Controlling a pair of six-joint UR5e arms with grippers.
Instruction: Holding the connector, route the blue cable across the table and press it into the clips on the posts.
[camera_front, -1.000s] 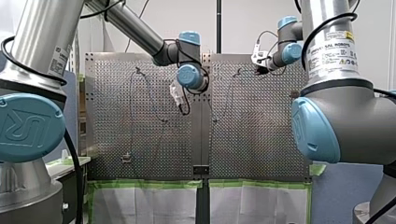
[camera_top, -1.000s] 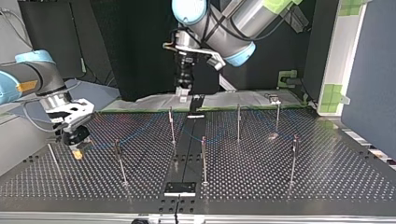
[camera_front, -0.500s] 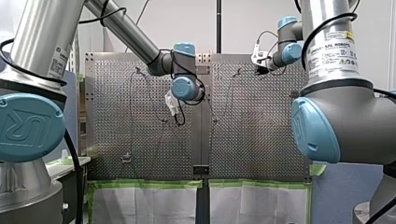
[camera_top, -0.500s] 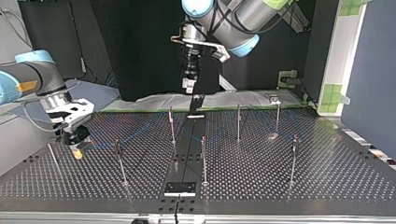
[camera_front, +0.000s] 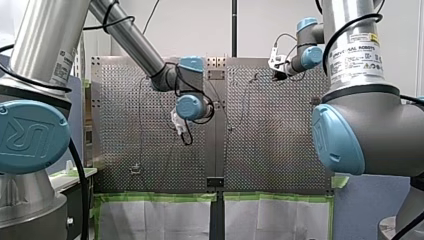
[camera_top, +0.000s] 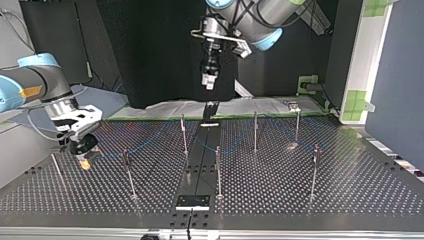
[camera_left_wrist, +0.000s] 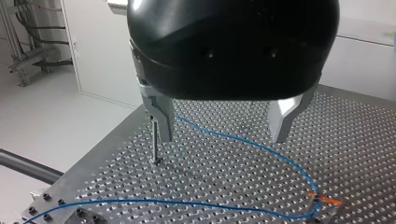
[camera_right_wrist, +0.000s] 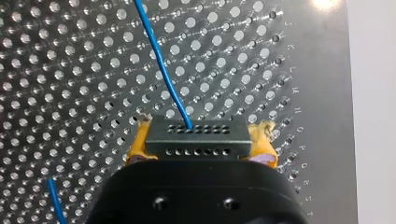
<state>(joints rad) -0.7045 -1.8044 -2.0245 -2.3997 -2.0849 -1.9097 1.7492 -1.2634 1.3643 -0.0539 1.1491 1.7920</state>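
Connector (camera_right_wrist: 196, 138), a dark perforated block, sits pinched in my right tool (camera_right_wrist: 200, 148).

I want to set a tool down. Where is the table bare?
Top view: the near edge of the table, in front of the middle post and the right-hand post, looks bare. Crowded: the far posts, where the blue cable runs, and around my right gripper holding the connector.

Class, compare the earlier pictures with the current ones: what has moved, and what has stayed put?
My left pincer, open and empty, sank and drifted toward the top view's right. My right pincer stayed high, shut on the connector; blue cable and posts unchanged.
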